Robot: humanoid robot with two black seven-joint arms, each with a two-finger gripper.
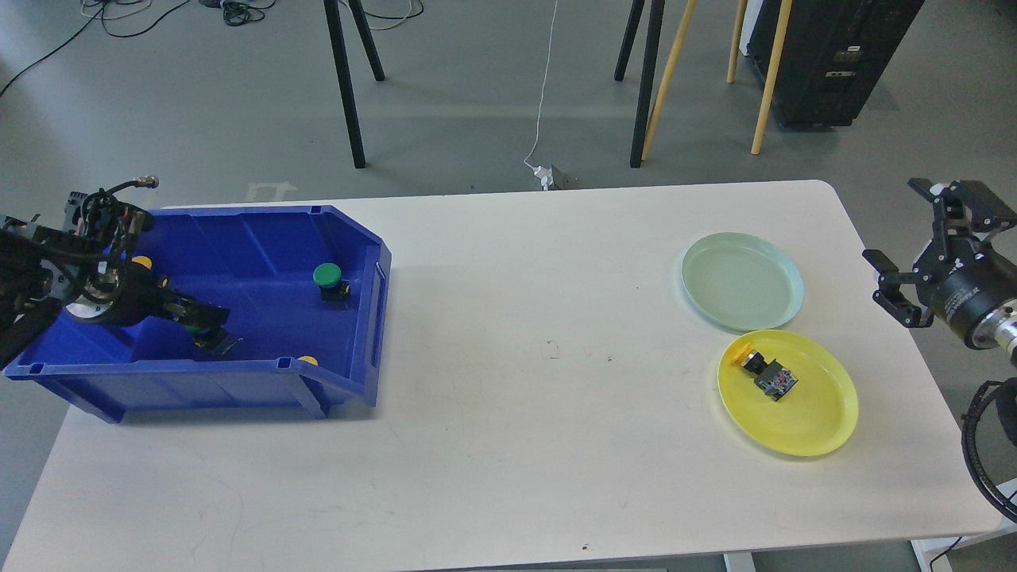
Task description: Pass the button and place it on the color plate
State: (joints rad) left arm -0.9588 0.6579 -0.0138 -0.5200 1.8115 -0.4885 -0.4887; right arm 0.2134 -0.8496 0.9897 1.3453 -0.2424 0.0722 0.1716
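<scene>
Reaching down into the blue bin (262, 238) at the table's nine o'clock side, the left gripper (208, 327) sits low over a button with a green cap (199, 316); its fingers are dark and bunched there, so whether they pinch the button or merely flank it cannot be told. A second green button (330, 282) stands upright toward the bin's three o'clock wall, and yellow caps (143, 262) peek out near the arm and at the bin's front lip. Over at the table's three o'clock end, one yellow button (764, 372) already lies on its side on the yellow plate (818, 429), so that piece looks delivered. The pale green plate (743, 280), just at twelve o'clock of the yellow one, holds nothing. The right gripper (914, 250) hovers off the table's edge, jaws spread and holding nothing, seemingly waiting for a handover. Judging from this, a green button's pick, pass and placement are left
</scene>
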